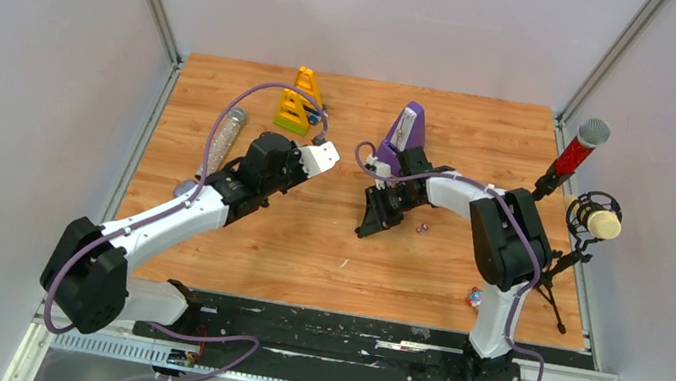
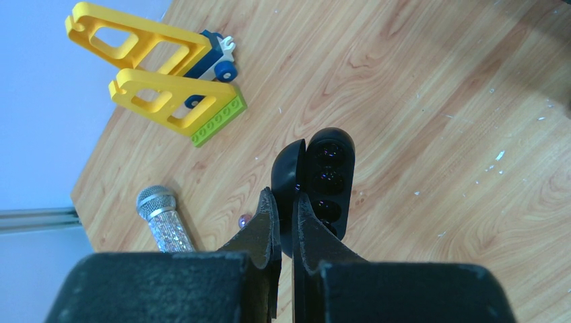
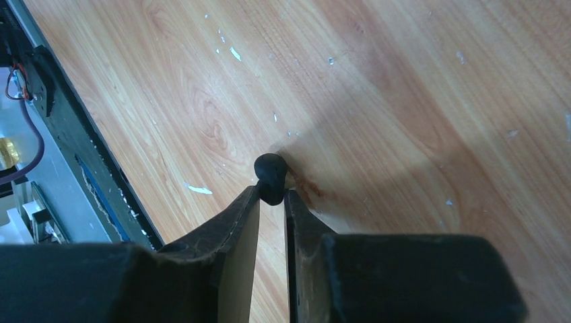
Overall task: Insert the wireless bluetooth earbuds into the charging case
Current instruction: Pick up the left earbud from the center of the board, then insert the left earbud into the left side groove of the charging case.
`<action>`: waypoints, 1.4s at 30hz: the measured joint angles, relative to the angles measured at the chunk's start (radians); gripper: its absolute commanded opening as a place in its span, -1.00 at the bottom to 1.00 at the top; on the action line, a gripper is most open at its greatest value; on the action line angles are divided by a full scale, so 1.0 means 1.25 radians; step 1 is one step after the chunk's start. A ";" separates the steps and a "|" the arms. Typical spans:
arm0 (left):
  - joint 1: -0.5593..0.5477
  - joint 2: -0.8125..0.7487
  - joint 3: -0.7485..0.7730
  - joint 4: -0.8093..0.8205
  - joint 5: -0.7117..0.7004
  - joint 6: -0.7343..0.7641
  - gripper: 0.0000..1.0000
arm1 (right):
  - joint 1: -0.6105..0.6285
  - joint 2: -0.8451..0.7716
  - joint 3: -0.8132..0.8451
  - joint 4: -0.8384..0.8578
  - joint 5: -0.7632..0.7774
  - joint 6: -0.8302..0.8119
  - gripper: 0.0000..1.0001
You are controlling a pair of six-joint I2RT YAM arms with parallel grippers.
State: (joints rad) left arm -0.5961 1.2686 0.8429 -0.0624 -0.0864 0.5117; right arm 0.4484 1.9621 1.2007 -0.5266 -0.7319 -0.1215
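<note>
Wood tabletop (image 1: 305,246) walled on three sides, left tool (image 2: 283,199) clamps the open charging case (image 2: 330,173), right tool (image 3: 271,196) pinches one earbud (image 3: 271,172).

Smooth wood-grain table (image 2: 417,101), white-flecked; glossy black plastic charging case (image 2: 328,176); matt black earbud (image 3: 271,173); shiny yellow plastic toy frames (image 2: 168,84); glittery silver microphone (image 2: 167,230).

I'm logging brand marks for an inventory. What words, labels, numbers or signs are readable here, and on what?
No text can be read.
The charging case in the left end effector shows only glossy black wells, no mark.
The earbud in the right end effector is plain black.
The yellow toy frames, purple upright object and red microphone show no legible print at this size.
</note>
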 measured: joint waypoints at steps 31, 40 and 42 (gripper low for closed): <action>0.000 0.001 0.002 -0.028 0.063 0.000 -1.00 | -0.002 -0.343 -0.092 0.019 0.094 -0.161 -0.95; 0.000 0.076 0.103 -0.118 0.138 0.000 -1.00 | 0.022 -0.539 -0.140 0.034 0.206 -0.343 -0.94; 0.000 0.109 0.139 -0.149 0.152 -0.001 -1.00 | 0.049 -0.558 -0.144 0.044 0.233 -0.385 -0.94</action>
State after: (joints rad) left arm -0.5964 1.4052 1.0168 -0.2481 0.1032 0.5106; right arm 0.5095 1.2648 1.0203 -0.4717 -0.4400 -0.6029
